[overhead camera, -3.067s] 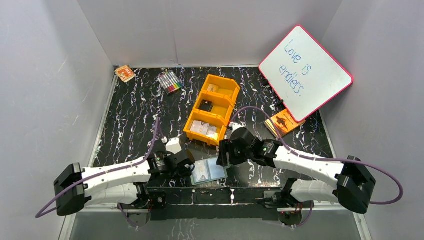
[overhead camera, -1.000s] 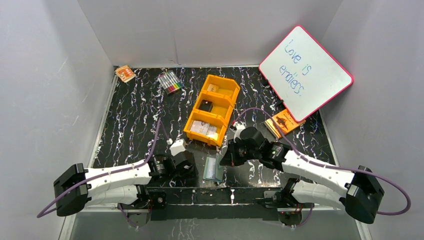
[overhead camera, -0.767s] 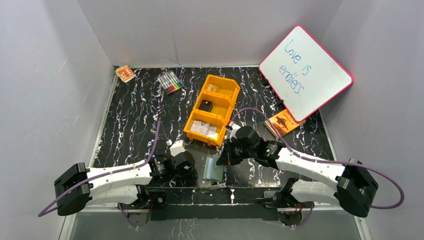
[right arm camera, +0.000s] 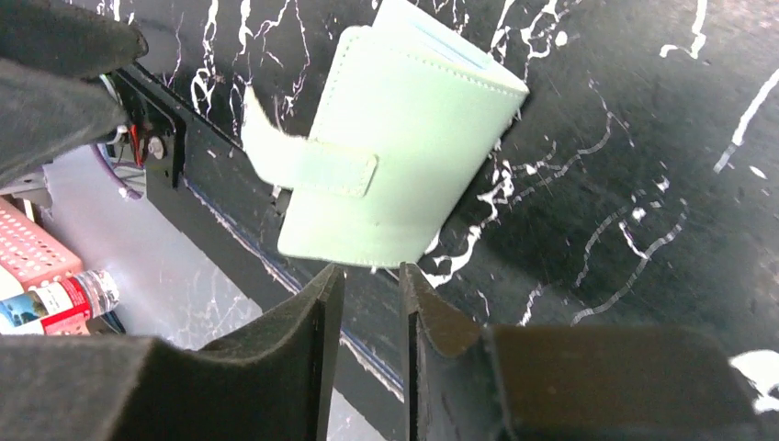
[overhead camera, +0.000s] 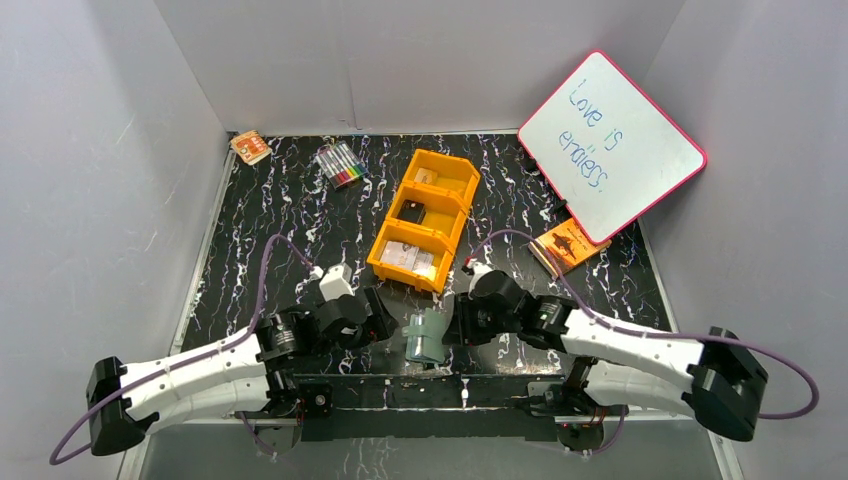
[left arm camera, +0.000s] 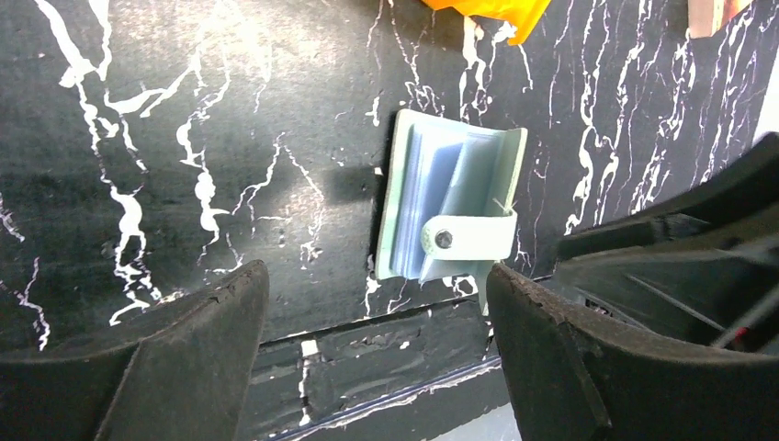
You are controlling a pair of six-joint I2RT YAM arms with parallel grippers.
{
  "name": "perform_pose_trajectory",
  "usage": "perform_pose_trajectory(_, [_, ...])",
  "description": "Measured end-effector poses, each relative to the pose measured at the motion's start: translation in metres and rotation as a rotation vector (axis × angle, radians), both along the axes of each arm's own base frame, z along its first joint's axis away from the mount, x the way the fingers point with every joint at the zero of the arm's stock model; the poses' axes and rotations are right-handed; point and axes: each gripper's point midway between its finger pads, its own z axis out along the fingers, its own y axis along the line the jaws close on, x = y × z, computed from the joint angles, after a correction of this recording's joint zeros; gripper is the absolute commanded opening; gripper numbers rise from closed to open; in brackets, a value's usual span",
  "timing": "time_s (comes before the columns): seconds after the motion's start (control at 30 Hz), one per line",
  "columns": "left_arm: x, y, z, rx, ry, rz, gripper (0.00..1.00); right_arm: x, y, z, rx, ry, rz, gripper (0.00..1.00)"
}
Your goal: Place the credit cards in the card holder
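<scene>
**Card holder half-folded at lower centre, both grippers empty**

The sage-green card holder (overhead camera: 424, 337) is sitting half-folded at lower centre, between the grippers. The left gripper (left arm camera: 374, 274) is gaping wide. The right gripper (right arm camera: 371, 271) is standing narrowly parted, gripping nothing. Credit cards (overhead camera: 408, 257) are lying in the orange tray's (overhead camera: 445, 158) lowest compartment.

**Q:** Overhead view: what is the light condition?
**A:** Bright and even, from above. Shadows are soft and gather in the lower frame. Focus is sharp throughout, with no strong glare.

**Q:** And the wrist views?
**A:** Left: the wallet (left arm camera: 450, 197) is sharp, its shadow falling left. The left fingers (left arm camera: 147, 367), in the bottom corners, are dark and blurred. Right: the wallet is pale, near overexposed. The right fingers (right arm camera: 276, 367), along the bottom, are out of focus.
</scene>
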Motion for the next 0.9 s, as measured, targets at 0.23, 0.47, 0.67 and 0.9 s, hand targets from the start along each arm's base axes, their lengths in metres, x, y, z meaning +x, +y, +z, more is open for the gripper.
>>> perform_pose_trajectory(0.23, [0.005, -0.018, -0.001, 0.014, -0.002, -0.036, 0.85, 0.005, 0.026, -0.025, -0.002, 0.053, 0.020, 0.29])
perform_pose_trajectory(0.47, [0.010, -0.035, -0.014, 0.079, 0.023, -0.072, 0.84, 0.004, 0.036, -0.043, -0.013, 0.096, 0.045, 0.31])
perform_pose_trajectory(0.67, [0.012, -0.045, -0.034, 0.150, 0.060, -0.110, 0.82, 0.004, 0.040, -0.046, -0.008, 0.106, 0.049, 0.37])
perform_pose_trajectory(0.9, [0.017, -0.051, -0.054, 0.211, 0.108, -0.116, 0.73, 0.002, 0.041, -0.045, -0.001, 0.111, 0.056, 0.43])
